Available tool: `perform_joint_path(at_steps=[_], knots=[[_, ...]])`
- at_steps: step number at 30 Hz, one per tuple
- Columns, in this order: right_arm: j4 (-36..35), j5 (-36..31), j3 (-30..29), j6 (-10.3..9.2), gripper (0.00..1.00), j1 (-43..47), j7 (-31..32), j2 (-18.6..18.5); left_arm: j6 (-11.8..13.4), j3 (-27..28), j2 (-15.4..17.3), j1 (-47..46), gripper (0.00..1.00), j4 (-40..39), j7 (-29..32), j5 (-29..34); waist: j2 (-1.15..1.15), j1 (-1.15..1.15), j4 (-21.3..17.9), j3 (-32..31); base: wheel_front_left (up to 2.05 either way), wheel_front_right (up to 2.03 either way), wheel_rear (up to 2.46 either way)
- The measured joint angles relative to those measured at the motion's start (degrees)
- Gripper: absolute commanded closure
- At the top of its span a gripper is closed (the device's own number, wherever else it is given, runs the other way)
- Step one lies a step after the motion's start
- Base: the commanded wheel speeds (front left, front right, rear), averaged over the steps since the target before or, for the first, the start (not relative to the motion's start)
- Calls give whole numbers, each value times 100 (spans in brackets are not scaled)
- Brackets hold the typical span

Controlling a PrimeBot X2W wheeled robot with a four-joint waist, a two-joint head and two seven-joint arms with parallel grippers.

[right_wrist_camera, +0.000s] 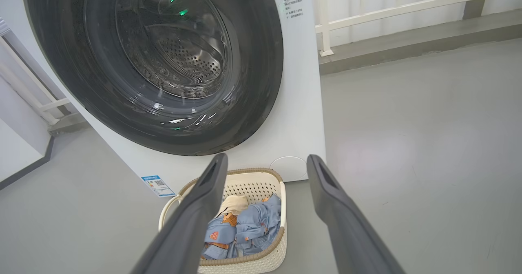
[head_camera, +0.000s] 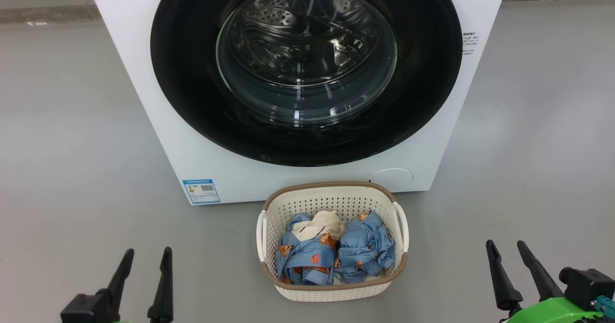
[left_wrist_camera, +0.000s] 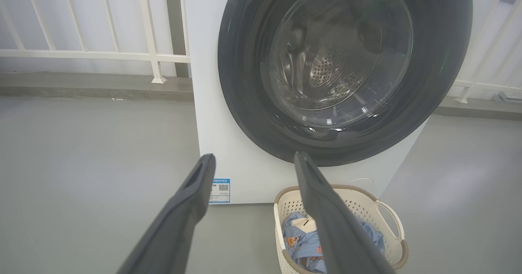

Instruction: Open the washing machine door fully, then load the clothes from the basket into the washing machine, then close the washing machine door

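The white washing machine (head_camera: pixel 158 121) stands in front of me, its round black-rimmed door (head_camera: pixel 192 73) flat against the front; the steel drum shows through the glass. Below it on the floor sits the cream basket (head_camera: pixel 331 200), holding the blue bear-print clothes (head_camera: pixel 365 246) and a cream garment (head_camera: pixel 322 223). My left gripper (head_camera: pixel 146 260) rests open at the lower left, and my right gripper (head_camera: pixel 507 248) rests open at the lower right, both empty and well short of the basket. The wrist views show the door (left_wrist_camera: pixel 244 102) (right_wrist_camera: pixel 261 82) and the basket (left_wrist_camera: pixel 363 198) (right_wrist_camera: pixel 253 182) beyond each pair of open fingers.
Grey floor (head_camera: pixel 72 169) spreads on both sides of the machine. A white railing (left_wrist_camera: pixel 94 56) on a low kerb runs behind it. A blue label (head_camera: pixel 202 191) marks the machine's lower left corner, and a round cover (head_camera: pixel 391 179) sits at its lower right.
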Motion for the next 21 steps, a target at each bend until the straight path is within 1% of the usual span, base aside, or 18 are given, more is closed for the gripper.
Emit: perform_joint_path(at_steps=[21], knots=[[-5, -141, -22, -1, 0, 10, 0, 22, -1, 49, -2, 0, 0, 151, 0, 62, 0, 0, 8, 35, 0, 0, 0]])
